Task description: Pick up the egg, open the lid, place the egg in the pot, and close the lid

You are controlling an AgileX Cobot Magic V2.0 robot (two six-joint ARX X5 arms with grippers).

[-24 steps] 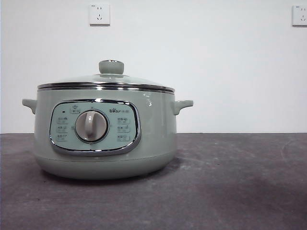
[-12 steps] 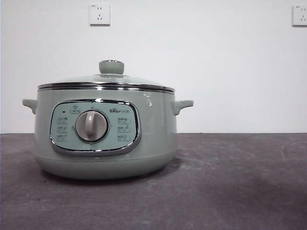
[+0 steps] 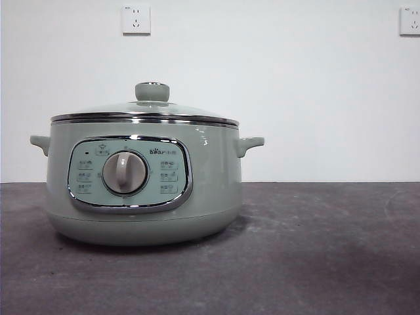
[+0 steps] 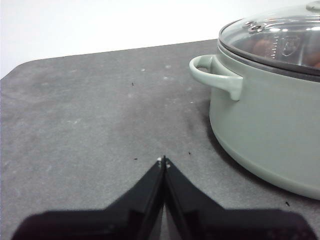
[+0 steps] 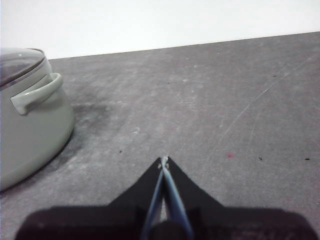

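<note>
A plain white wall (image 3: 295,98) fills the upper half of the front view, evenly lit and without shadows. Two white power sockets sit high on it: one socket (image 3: 136,19) toward 11 o'clock, a second socket (image 3: 409,20) cut by the frame edge at 2 o'clock. Below, the counter (image 3: 315,249) is a dark grey, matte surface marked with pale scuffs and faint scratches. Its far edge meets the wall in a straight level line.
</note>
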